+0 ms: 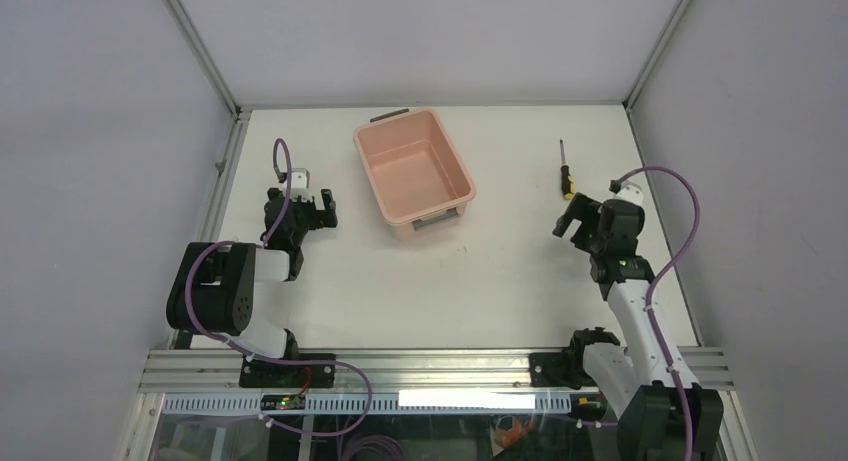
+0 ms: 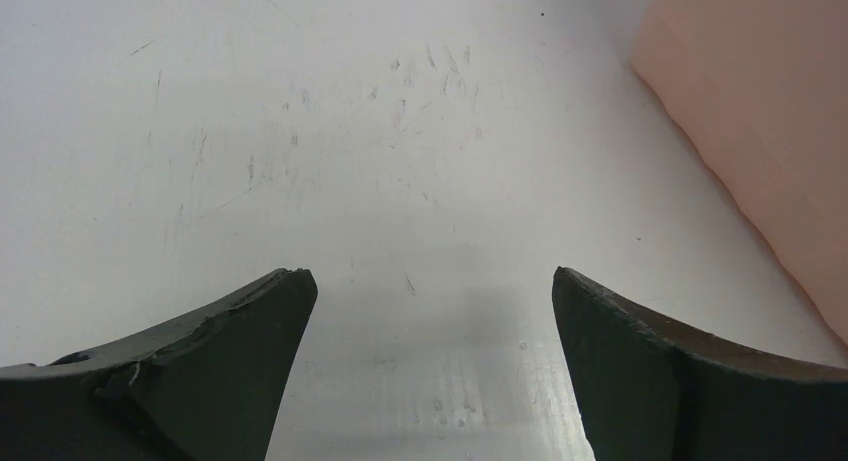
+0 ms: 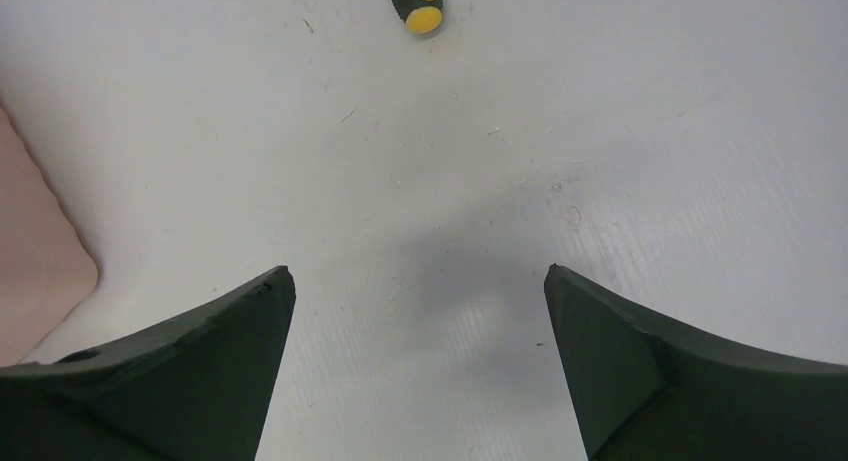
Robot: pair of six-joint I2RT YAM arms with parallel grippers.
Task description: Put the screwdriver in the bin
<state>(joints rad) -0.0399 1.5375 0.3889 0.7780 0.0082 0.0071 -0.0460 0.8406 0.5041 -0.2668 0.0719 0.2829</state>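
The screwdriver (image 1: pixel 566 171) lies on the white table at the back right, black-and-yellow handle nearest my right arm. Its handle end also shows at the top of the right wrist view (image 3: pixel 418 3). The salmon-pink bin (image 1: pixel 413 171) stands at the back middle, with nothing inside. My right gripper (image 1: pixel 578 219) is open and empty, a little in front of the screwdriver's handle. My left gripper (image 1: pixel 312 207) is open and empty, to the left of the bin; the bin's wall (image 2: pixel 760 131) shows at the right of the left wrist view.
Metal frame posts (image 1: pixel 200 46) and grey walls close in the table at the back and sides. An aluminium rail (image 1: pixel 430 366) runs along the near edge by the arm bases. The bin's corner (image 3: pixel 35 251) shows at the left of the right wrist view.
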